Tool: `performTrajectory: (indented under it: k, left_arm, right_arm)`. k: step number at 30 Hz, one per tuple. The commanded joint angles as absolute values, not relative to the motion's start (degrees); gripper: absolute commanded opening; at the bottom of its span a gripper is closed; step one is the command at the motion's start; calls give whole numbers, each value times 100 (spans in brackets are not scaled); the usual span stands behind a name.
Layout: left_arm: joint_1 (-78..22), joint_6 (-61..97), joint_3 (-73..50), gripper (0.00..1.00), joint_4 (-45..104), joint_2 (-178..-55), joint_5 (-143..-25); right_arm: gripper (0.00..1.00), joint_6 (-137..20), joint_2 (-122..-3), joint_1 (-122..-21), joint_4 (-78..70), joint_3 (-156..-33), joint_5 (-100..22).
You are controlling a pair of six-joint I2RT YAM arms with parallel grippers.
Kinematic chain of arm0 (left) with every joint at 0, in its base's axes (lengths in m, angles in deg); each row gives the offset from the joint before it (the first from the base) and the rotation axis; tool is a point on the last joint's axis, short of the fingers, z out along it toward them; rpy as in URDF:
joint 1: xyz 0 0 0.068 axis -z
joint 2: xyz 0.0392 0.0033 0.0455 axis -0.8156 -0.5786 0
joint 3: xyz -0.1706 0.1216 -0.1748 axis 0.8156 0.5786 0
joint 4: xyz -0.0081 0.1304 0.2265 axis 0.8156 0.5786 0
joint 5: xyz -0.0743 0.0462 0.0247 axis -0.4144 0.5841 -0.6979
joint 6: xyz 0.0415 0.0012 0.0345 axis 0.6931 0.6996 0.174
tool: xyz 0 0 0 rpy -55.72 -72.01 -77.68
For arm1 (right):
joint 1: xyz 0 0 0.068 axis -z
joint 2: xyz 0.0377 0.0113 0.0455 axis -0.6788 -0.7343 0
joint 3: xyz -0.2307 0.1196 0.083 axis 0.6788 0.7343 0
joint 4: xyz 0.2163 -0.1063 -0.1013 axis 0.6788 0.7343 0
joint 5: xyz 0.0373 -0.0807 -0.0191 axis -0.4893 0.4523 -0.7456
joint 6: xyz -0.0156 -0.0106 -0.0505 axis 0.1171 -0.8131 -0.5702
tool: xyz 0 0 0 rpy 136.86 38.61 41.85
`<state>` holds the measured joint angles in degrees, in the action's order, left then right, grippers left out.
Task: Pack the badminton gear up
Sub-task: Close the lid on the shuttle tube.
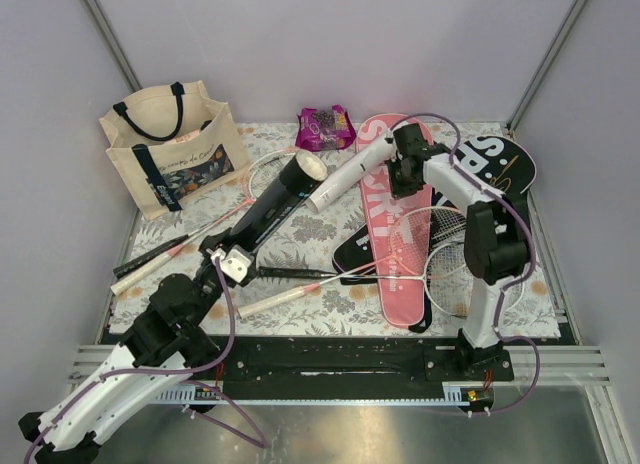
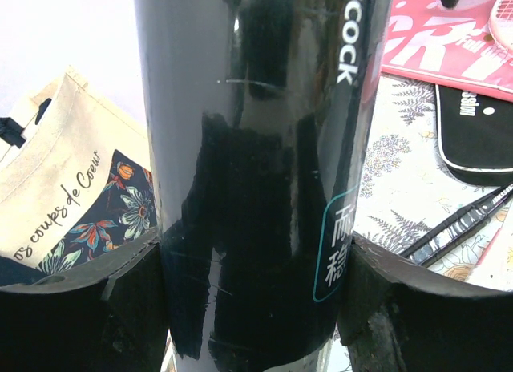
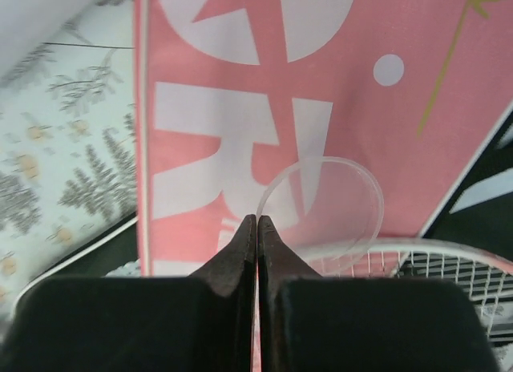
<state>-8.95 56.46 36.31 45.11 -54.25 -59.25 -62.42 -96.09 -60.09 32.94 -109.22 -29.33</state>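
Clamps black shuttlecock tube (image 2: 256,107) in left gripper (image 2: 255,268), fingers pressed to both sides near tube's lower end, cream tote (image 1: 165,149) off to the left. Pinches right gripper (image 3: 256,221) fully together just above pink SPORT cover (image 3: 224,107), tips right at rim of clear round lid (image 3: 321,204) held above that cover. Just right of black tube: white tube (image 1: 350,174), far end over pink cover's top. On cover's near part: white racket head (image 3: 417,264). At far right: black cover (image 1: 510,164). On floral cloth beside left arm: loose racket (image 1: 290,296). At back: purple snack packet (image 1: 325,127)
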Motion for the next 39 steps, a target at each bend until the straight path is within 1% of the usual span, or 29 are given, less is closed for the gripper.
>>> performTrajectory:
  k: [1,5,9,13,17,22,25,29,32,35,39]
  left_arm:
    - [-885,5639,3551,44,3998,-5507,-6012]
    - [-877,5656,3551,44,4051,-5577,-6108]
    - [-885,5665,3481,44,4191,-5779,-6293]
    - [-877,5700,3419,44,4297,-5955,-6477]
    - [-877,5937,3402,44,4455,-6104,-6732]
    - [-877,6201,3314,43,4622,-6228,-6970]
    - [-885,6315,3261,43,4701,-6315,-7154]
    - [-877,6412,3244,43,4728,-6386,-7330]
    - [-877,6526,3235,43,4728,-6412,-7462]
    - [-877,6623,3191,43,4728,-6509,-7410]
    - [-877,6799,3138,42,4763,-6658,-7269]
  right_arm:
    - [0,-6215,-8391,-5980,2975,-10754,-3503]
    - [0,-6057,-7644,-5980,2773,-10507,-4004]
    - [0,-5680,-6661,-5980,2265,-10051,-4802]
    - [0,-5127,-5544,-5989,1045,-9173,-6093]
    - [0,-4502,-4568,-5989,-336,-8303,-6965]
    - [0,-3895,-4057,-5989,-1330,-7985,-7976]
    - [0,-3737,-3837,-5989,-1569,-7809,-8346]
    - [0,-3728,-3749,-5989,-1499,-7703,-8872]
    - [0,-3421,-3661,-5998,-1937,-7423,-9277]
    - [0,-3481,-3530,-6006,-1886,-7282,-9445]
    - [0,-3999,-3327,-6007,-1280,-7238,-9445]
